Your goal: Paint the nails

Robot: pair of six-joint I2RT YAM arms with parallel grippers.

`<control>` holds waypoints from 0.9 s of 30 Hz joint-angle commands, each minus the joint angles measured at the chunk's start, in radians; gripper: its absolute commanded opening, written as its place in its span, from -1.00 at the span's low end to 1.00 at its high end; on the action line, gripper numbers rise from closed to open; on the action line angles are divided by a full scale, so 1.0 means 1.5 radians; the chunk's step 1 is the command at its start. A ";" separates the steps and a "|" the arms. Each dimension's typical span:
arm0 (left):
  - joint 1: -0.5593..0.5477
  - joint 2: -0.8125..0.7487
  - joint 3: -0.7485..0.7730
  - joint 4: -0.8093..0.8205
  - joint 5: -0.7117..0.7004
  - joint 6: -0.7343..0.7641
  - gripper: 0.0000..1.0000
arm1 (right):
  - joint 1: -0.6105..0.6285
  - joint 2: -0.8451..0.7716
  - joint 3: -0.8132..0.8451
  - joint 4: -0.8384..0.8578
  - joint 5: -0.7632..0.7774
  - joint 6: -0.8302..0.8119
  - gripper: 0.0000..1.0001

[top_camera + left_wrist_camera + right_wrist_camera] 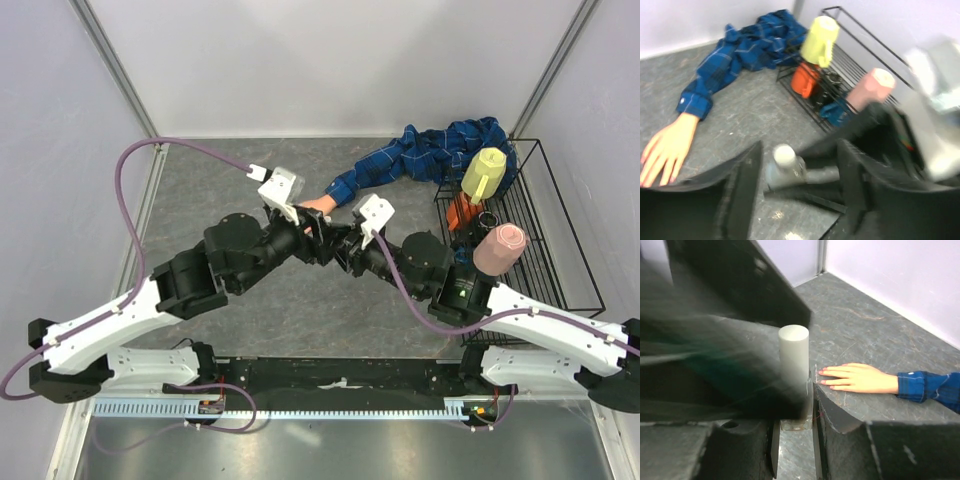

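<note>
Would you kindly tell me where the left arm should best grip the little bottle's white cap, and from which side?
I'd grip the white cap across its round sides, coming from opposite the right gripper: it stands clear above those fingers, which clamp the bottle below.

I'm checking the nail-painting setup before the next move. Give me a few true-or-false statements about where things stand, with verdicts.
1. The right gripper is shut on the small clear bottle. True.
2. The bottle's white cylindrical cap lies on the table. False: it sits on top of the bottle.
3. The peach mannequin hand lies flat on the grey table, sticking out of a blue plaid sleeve. True.
4. The yellow mug stands beside the hand. False: it is in the black wire rack.
5. The left gripper clamps the mannequin hand. False: its jaws stand open on either side of the cap, apart from the hand.
</note>
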 commanded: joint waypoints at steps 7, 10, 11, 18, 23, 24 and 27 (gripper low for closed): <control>0.007 -0.157 -0.039 0.014 0.234 0.002 0.69 | -0.085 -0.062 0.004 0.026 -0.445 0.053 -1.00; 0.019 -0.175 -0.057 0.026 0.318 -0.003 0.65 | -0.087 -0.069 -0.012 0.106 -0.522 0.102 -1.00; 0.023 -0.175 -0.059 0.029 0.357 -0.003 0.62 | -0.088 -0.069 -0.031 0.135 -0.555 0.147 -1.00; 0.029 -0.152 -0.047 0.051 0.466 -0.005 0.60 | -0.090 -0.073 -0.049 0.240 -0.612 0.229 -1.00; 0.031 -0.122 -0.036 0.050 0.500 -0.006 0.50 | -0.091 -0.089 -0.053 0.234 -0.608 0.225 -1.00; 0.034 -0.120 -0.033 0.051 0.501 -0.006 0.49 | -0.091 -0.089 -0.052 0.227 -0.607 0.224 -1.00; 0.039 -0.110 -0.028 0.057 0.510 -0.010 0.38 | -0.092 -0.086 -0.053 0.221 -0.610 0.220 -1.00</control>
